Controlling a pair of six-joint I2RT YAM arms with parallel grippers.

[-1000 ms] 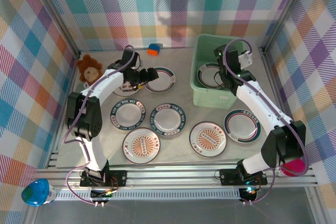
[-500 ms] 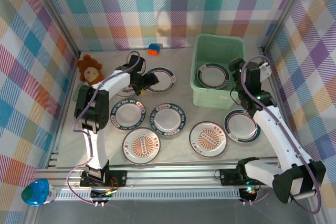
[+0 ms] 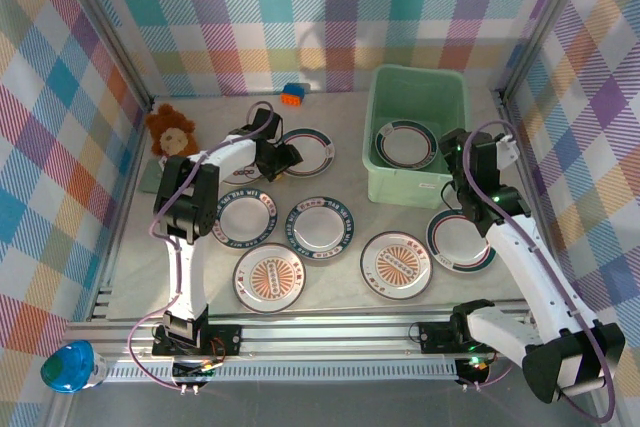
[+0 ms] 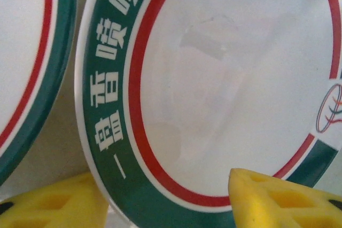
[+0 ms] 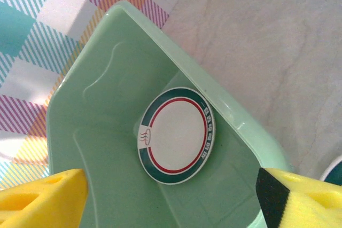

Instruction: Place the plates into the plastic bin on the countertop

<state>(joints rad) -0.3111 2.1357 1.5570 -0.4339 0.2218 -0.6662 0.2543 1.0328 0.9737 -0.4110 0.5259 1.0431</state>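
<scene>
Plates are lying closest to my bases: a left sunburst plate and a right sunburst plate, with a green-rimmed plate sitting beside my right arm. All are resting flat on the tabletop.

Farther out, my left claw is hanging over the target plate. Its yellow fingers are standing apart, gripping nothing. One is showing over the plate's white face and the other just outside the rim, so the near edge is lying between them. This plate is looking white and glossy, with a dark green band carrying white characters and a thin red ring inside it. I am judging the rim thin and slick, so a pinch there is likely needing care.

The relation that matters: the bin is standing to the right of this plate, across a bare strip of tabletop, its long axis running away from me. Being round, the plate is offering no long axis. My left arm is nearer the plate; my right arm is nearer the bin.

My right claw is hovering wide open and empty by the bin's near right corner, looking down at the binned plate lying on the bin's floor.
</scene>
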